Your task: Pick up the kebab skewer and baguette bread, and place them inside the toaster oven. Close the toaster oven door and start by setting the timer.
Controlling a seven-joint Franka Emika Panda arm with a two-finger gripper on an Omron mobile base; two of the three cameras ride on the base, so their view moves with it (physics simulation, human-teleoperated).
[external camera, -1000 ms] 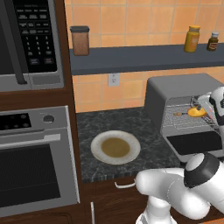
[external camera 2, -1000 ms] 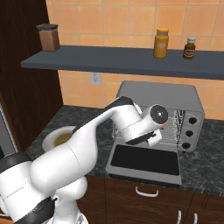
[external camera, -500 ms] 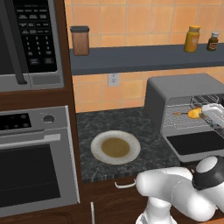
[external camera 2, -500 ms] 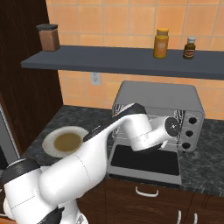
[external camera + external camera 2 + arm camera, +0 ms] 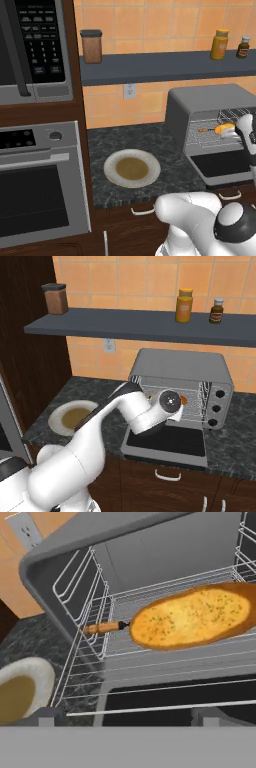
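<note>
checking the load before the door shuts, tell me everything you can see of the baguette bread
The baguette bread is a smooth golden-orange oval loaf, speckled on top with darker browned edges. It lies flat on a wire rack inside the toaster oven, lengthwise across the opening. A thin stick end of the kebab skewer pokes out from one end of it. The toaster oven door hangs open below. Nothing grips the loaf.

The toaster oven [image 5: 210, 107] stands open in front of me, its door [image 5: 220, 165] folded down flat over the counter [image 5: 135, 137] edge. On the wire rack [image 5: 150, 657] the bread [image 5: 192, 623] takes up the middle and right, with the skewer [image 5: 102, 628] poking out just left of it, and there is free rack both in front and behind. Left of the oven, a plate [image 5: 111, 172] sits on otherwise bare counter.
</note>
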